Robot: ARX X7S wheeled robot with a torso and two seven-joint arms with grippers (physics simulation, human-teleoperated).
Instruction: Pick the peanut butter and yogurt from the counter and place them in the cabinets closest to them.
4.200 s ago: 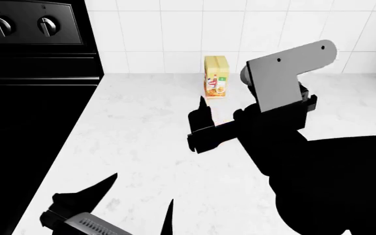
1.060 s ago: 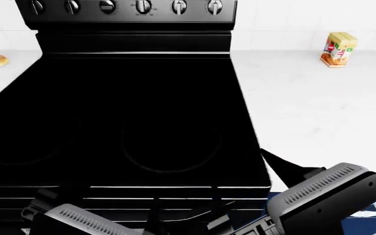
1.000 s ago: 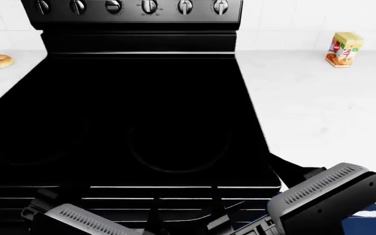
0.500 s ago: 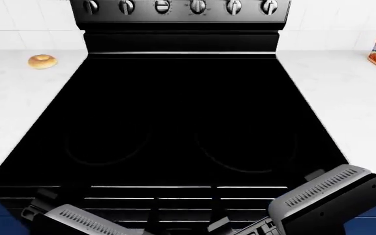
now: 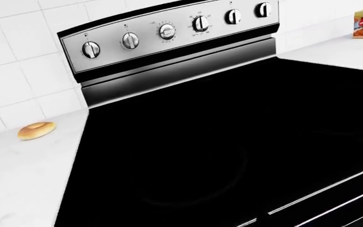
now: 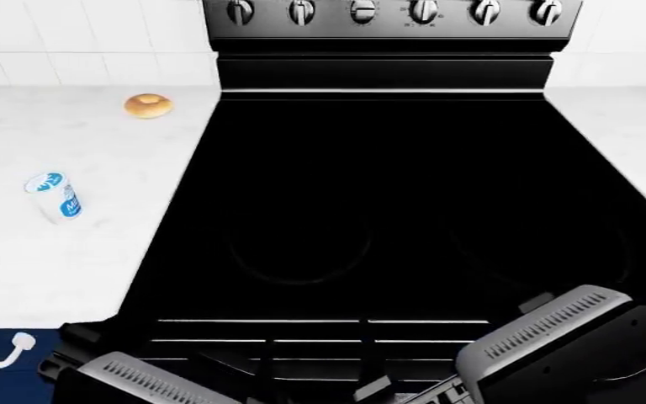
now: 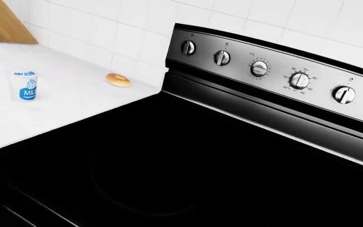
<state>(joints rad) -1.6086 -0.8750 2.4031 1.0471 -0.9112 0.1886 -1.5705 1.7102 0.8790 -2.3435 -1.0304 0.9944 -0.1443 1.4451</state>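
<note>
The yogurt (image 6: 54, 195) stands upright on the white marble tabletop (image 6: 31, 261), at about 9 o'clock from the black stove (image 6: 413, 210) in the head view, with the glazed bagel (image 6: 148, 105) well apart at its 1 o'clock near the tiled wall (image 6: 76, 38). The peanut butter does not show. Only the arm housings appear at the bottom edge, so I cannot tell the state of either end effector.

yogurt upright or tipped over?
Upright. The yogurt stands on its base on the counter, round top facing up, in the right wrist view; the head view agrees. Nothing touches it.
</note>
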